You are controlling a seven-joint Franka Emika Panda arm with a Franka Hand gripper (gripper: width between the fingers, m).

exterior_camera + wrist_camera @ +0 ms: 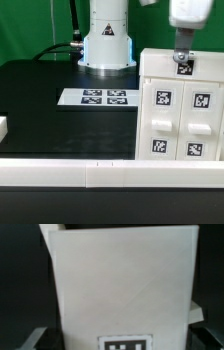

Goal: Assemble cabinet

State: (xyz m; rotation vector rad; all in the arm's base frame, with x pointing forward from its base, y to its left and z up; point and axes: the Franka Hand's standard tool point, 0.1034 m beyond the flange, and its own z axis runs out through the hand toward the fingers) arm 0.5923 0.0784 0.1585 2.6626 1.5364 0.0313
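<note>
White cabinet fills wrist view, directly below gripper, long axis running away from cam; jaws straddle its top edge, clamped.

- The cabinet is standing at the exterior view's right.
- The marker board is lying to its left on the table.
- The gripper is clamped on the cabinet's far edge.

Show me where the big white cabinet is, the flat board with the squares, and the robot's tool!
cabinet (180, 110): exterior view, on its tagged front face.
marker board (98, 97): exterior view, on its middle among the tags.
tool (183, 62): exterior view, at its tip above the cabinet's top edge.
</note>
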